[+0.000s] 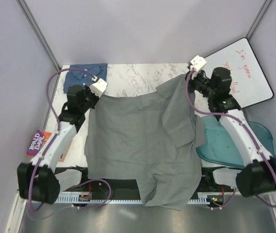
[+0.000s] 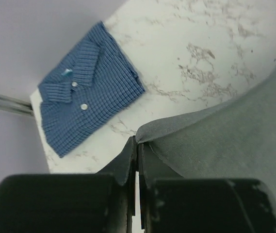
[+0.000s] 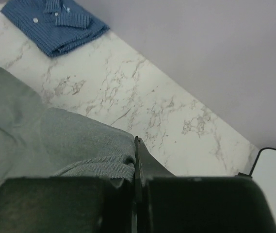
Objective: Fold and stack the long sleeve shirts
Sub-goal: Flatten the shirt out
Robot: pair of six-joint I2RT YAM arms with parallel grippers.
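Observation:
The grey shirt is spread over the table, its lower part hanging over the near edge. My left gripper is shut on its far left corner, which shows in the left wrist view. My right gripper is shut on its far right corner, lifted above the table; the cloth drapes over the fingers in the right wrist view. The blue checked shirt lies folded at the far left corner, also in the left wrist view and the right wrist view.
A colourful paperback book lies at the left table edge. A teal plastic lid sits at the right, under the right arm. A whiteboard with red writing leans at the far right. Bare marble table lies between the two shirts.

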